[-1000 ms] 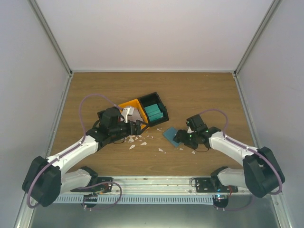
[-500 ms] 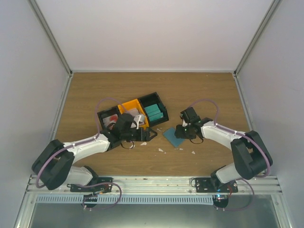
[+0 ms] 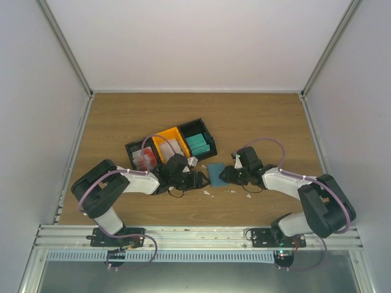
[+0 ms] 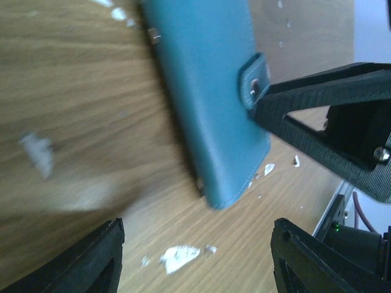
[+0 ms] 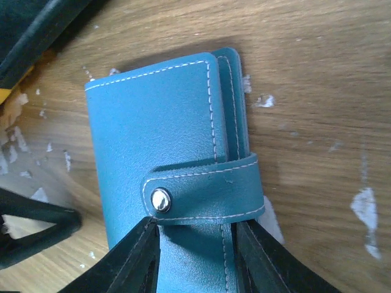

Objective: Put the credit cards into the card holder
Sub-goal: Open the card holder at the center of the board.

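The card holder (image 3: pixel 214 172) is a blue-teal wallet lying shut on the wood, its strap snapped; it also shows in the left wrist view (image 4: pixel 208 91) and the right wrist view (image 5: pixel 165 140). My right gripper (image 3: pixel 226 176) (image 5: pixel 197 253) is open, its fingertips (image 5: pixel 142 250) on the holder just under the strap. My left gripper (image 3: pixel 197 179) (image 4: pixel 195 259) is open and empty, low over the table just left of the holder. The red and white credit cards (image 3: pixel 144 160) lie in the left black bin compartment.
An orange compartment (image 3: pixel 165 144) and a black compartment with a bright teal stack (image 3: pixel 197 144) stand behind the grippers. Small white scraps (image 4: pixel 177 256) lie scattered on the wood around the holder. Grey walls close the table on three sides.
My left gripper has swung right from the bins to the holder's left side. My right gripper has stayed at the holder, which has shifted slightly left.
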Controlling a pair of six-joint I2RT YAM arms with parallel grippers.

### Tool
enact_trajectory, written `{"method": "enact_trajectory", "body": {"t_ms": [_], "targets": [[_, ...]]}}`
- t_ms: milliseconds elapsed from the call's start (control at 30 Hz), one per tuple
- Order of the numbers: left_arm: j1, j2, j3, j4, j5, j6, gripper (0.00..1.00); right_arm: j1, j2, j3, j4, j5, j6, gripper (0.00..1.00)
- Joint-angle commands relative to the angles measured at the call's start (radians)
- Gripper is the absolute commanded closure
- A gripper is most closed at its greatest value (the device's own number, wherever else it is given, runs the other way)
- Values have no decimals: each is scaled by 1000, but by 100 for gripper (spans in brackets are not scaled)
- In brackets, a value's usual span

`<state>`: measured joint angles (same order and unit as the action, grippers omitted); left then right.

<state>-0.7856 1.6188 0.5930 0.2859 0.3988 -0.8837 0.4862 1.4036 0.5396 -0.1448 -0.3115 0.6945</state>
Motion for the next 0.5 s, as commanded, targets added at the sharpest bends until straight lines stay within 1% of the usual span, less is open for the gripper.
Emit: {"method": "enact_trajectory", "body": {"t_ms": [0,133,267,367,467], "targets": [[-22,85,46,137,-3,-53,34,11,41,-47,15,-82,36,63],[-26,138,75,154,-7,-56,38,11,37,-33,-24,-27,-1,60],[-27,173,106,118,-32,-61,44,12,23,-13,-94,70,-36,58],[-27,181,105,108,-52,-73,48,12,30,-3,-132,132,-62,57],[-27,189,102,106,-54,-75,49,22,36,14,-169,182,-81,58]]}}
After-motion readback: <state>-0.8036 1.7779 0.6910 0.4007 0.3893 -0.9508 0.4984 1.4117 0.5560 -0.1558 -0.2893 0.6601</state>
